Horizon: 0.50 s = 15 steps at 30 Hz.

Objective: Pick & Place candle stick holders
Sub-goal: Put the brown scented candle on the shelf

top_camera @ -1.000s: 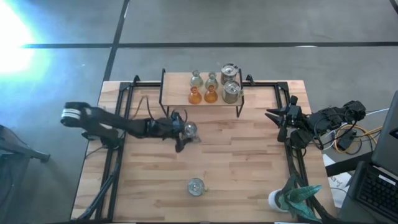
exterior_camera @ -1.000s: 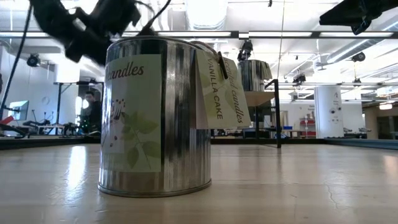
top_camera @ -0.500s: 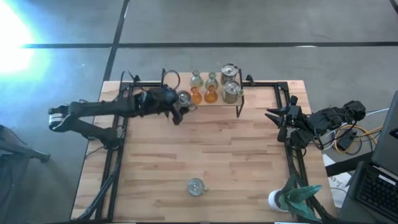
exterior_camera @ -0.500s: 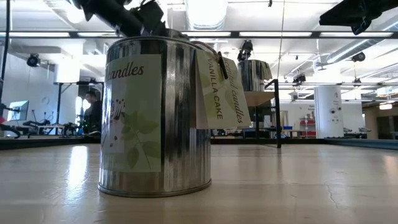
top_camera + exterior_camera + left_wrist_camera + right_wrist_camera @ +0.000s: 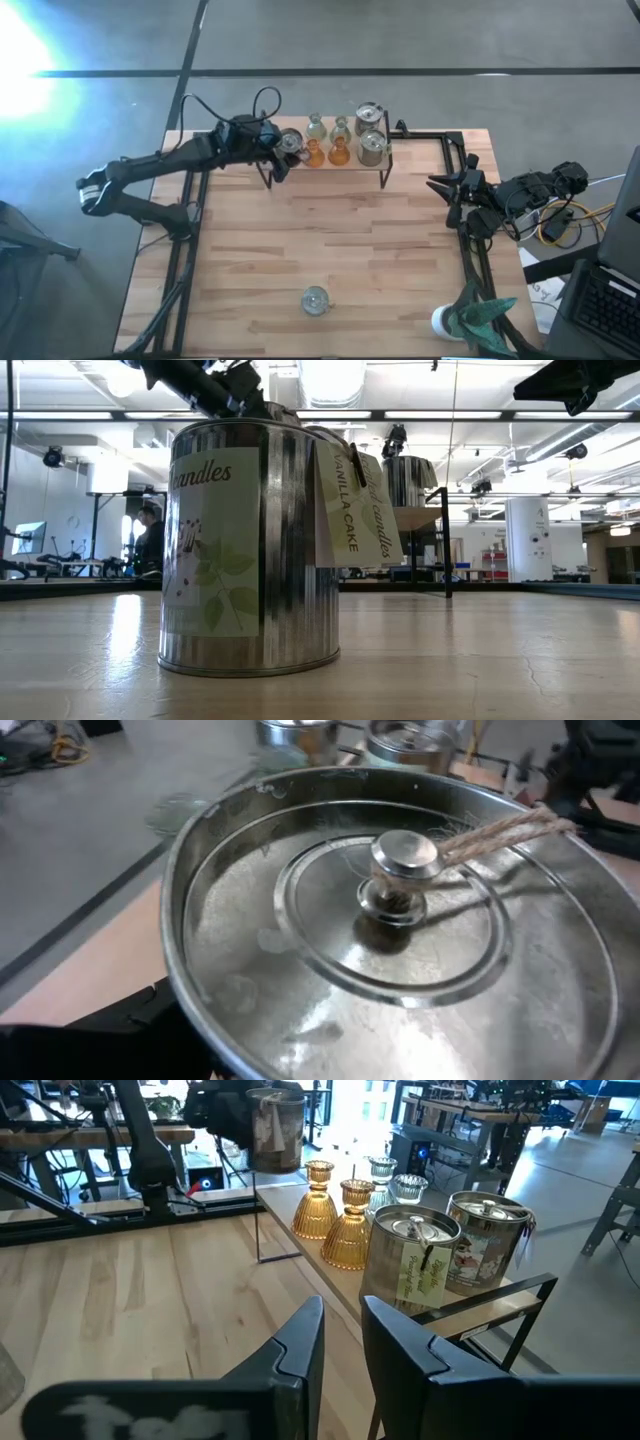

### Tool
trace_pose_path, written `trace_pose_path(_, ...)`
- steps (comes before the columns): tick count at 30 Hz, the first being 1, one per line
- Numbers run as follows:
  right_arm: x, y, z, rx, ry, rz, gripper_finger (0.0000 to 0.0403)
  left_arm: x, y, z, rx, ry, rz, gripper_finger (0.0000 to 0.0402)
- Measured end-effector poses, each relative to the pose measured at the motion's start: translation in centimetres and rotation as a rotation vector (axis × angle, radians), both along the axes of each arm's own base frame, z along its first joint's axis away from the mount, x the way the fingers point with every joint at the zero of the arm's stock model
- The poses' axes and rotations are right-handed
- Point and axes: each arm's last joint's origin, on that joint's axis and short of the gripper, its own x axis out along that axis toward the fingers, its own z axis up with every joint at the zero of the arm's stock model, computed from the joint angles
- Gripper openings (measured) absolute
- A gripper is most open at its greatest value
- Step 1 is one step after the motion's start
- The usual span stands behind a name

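Left gripper [image 5: 283, 150] holds a silver tin [image 5: 292, 141] over the left end of the shelf [image 5: 325, 157], beside the amber holders [image 5: 326, 152]; the wrist view is filled by its lid [image 5: 400, 920], fingers mostly hidden under it. Green holders [image 5: 328, 126] and two tins [image 5: 371, 133] sit on the shelf. Another tin [image 5: 315, 299] stands alone near the table's [image 5: 400, 260] front, blocking most of the low view. Right gripper [image 5: 440, 187] waits at the right edge, fingers [image 5: 300, 1345] slightly open, empty. Plant pot [image 5: 445, 325] is near the frame bottom.
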Motion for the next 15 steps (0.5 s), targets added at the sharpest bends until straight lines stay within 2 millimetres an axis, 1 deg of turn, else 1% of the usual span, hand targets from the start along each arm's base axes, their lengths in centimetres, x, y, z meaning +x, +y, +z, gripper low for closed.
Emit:
trace_pose_path(6, 0.0, 0.0, 0.0, 0.0, 0.0, 0.0, 0.0074, -0.6, 1.5, 0.4, 0.012, -0.04, 0.062, 0.0362)
trace_pose_path(15, 0.0, 0.0, 0.0, 0.0, 0.0, 0.0, 0.0089, -2.0, 4.4, 0.6, 0.041, -0.078, 0.177, 0.0362)
